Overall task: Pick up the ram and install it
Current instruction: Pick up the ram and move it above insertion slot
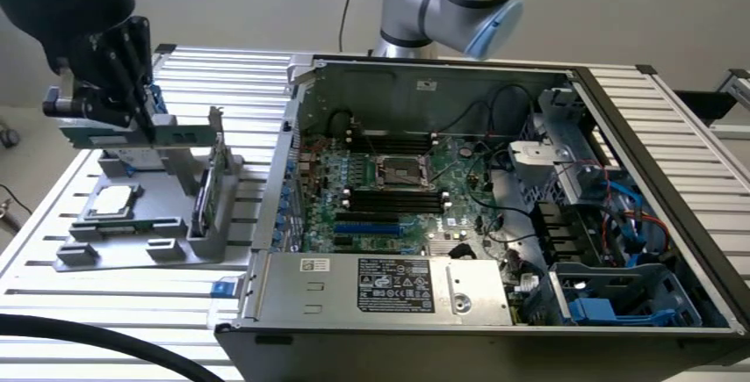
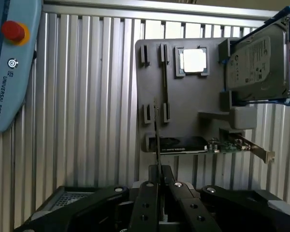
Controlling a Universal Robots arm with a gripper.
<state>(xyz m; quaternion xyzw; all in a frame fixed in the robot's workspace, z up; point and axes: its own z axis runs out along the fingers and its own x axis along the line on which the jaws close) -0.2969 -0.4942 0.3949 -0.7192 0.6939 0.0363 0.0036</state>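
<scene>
- You are watching the gripper [image 1: 111, 123] hanging over the exterior view's left end of the bench [image 1: 41, 224]. Its fingers [image 2: 147, 195] are standing nearly together and pinching the ram [image 1: 91, 139] along its upper edge.
- The ram is hanging long side level below the fingers, above the grey holder [image 1: 129, 241]. As far as the exterior view shows, its lower edge is riding clear of the holder's posts.
- In the wrist view you are looking at the ram edge-on. It is showing as a thin dark line running out from the fingertips, just beside the holder's long narrow slot [image 2: 164, 79].
- The expansion card [image 2: 208, 145] is standing in the holder close to the ram, with its metal bracket [image 2: 255, 149] sticking out past the holder's edge. The processor chip [image 2: 193, 60] and the hard drive [image 2: 253, 63] are sitting further along.
- Between the holder and the open computer case [image 1: 293, 136], a narrow strip of bare ribbed bench is lying free. The case's side wall is rising as an edge there.
- Inside the case, the black memory slots [image 1: 393, 199] are lying on either side of the processor socket [image 1: 394, 171], with cables crowding towards the exterior view's right.
- The teach pendant [image 2: 9, 67] is lying well apart from the holder.
</scene>
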